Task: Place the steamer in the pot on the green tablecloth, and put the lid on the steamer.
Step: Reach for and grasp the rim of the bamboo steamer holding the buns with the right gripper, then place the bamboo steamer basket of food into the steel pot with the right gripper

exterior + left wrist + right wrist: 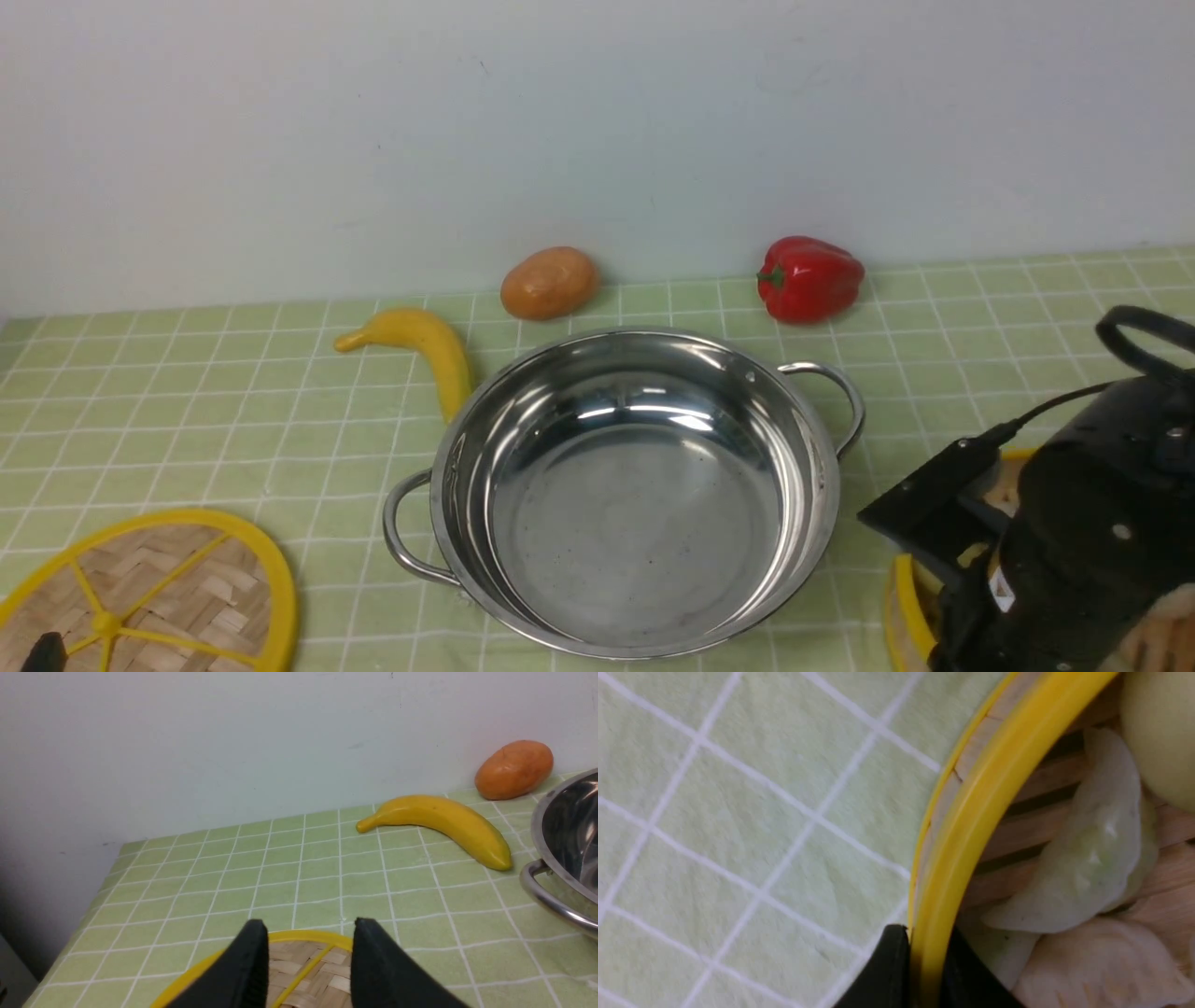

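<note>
The shiny steel pot stands empty in the middle of the green tablecloth; its edge shows in the left wrist view. The woven lid lies flat at the front left. My left gripper is open well above the lid, one fingertip showing in the front view. The steamer sits on the cloth at the front right, mostly hidden by my right arm. My right gripper is shut on the steamer's yellow rim, one finger outside, one inside. Pale dumplings lie on its slats.
A banana lies against the pot's far left side. A brown potato and a red bell pepper sit by the back wall. The table's left edge drops off in the left wrist view.
</note>
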